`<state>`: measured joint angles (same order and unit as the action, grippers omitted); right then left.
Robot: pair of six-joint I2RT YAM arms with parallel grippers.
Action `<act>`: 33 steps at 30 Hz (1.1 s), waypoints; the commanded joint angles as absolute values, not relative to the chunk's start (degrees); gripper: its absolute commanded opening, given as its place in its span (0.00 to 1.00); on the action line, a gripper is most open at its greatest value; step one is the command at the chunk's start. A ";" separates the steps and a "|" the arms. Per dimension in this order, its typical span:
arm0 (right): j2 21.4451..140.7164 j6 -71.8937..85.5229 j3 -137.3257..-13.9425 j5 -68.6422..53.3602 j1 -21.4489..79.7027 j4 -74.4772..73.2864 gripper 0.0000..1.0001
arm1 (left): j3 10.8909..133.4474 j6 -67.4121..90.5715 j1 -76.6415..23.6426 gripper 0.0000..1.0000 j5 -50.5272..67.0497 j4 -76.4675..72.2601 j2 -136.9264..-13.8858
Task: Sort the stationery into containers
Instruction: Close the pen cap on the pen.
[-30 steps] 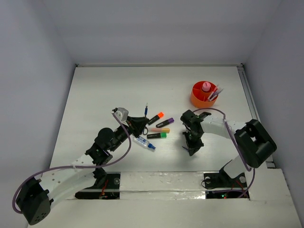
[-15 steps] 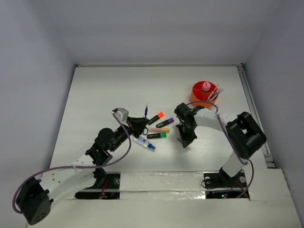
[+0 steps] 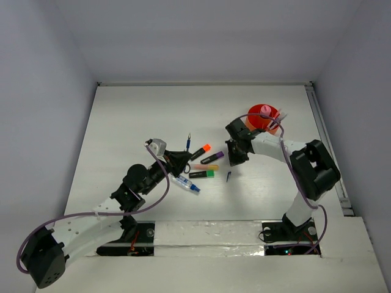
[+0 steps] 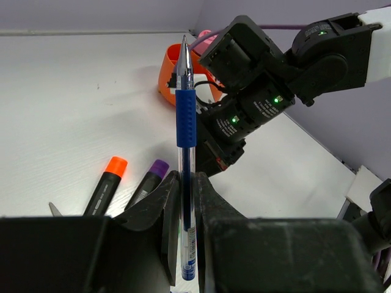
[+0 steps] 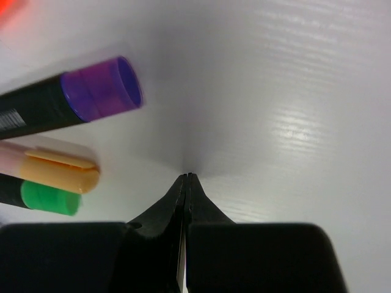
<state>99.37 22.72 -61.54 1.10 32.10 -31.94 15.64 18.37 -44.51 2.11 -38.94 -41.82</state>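
Top view: the left gripper (image 3: 182, 157) sits mid-table, left of centre, clamped on a thin blue pen (image 3: 188, 141) whose tip points toward the far wall. Just right of it, four highlighters lie close together on the table (image 3: 122, 122): orange highlighter (image 3: 200, 151) farthest back, then purple highlighter (image 3: 212, 157), yellow-pink highlighter (image 3: 206, 167) and green highlighter (image 3: 201, 174) nearest. A white-blue tube (image 3: 186, 184) lies just in front of the left gripper. The orange cup (image 3: 255, 124) stands at the far right, well apart from the highlighters, with a pink knob (image 3: 265, 110) at its centre and a few thin items sticking out on its right side. The right gripper (image 3: 235, 160) hangs between the cup and the highlighters, just beside the purple one. A small dark piece (image 3: 228, 177) lies on the table just in front of it; too small to tell what it is.

Left wrist view: both fingers pinch the lower, clear part of the blue pen. Its blue grip sleeve and tip rise upright above them. The orange and purple highlighter ends show to the left. The orange cup and the right arm are behind the pen.

Right wrist view: the fingers are pressed together with nothing between them, tips low over bare table. The purple, yellow-pink and green ends lie to the left, not touching the fingers.
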 commanded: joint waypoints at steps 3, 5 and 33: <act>94.41 23.38 -61.35 -1.58 31.64 -28.47 0.01 | 15.29 18.46 -44.12 0.00 1.67 -41.84 -42.10; 92.82 23.47 -60.21 -2.98 31.64 -29.26 0.06 | 15.56 18.54 -44.12 0.00 2.28 -41.75 -42.36; 98.08 27.33 -59.59 4.39 37.52 -34.88 0.35 | 15.29 18.46 -43.59 0.00 2.64 -42.01 -42.36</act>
<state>96.60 27.00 -57.69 -1.76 35.57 -31.59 15.51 18.37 -43.79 2.39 -39.03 -43.31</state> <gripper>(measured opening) 0.356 0.070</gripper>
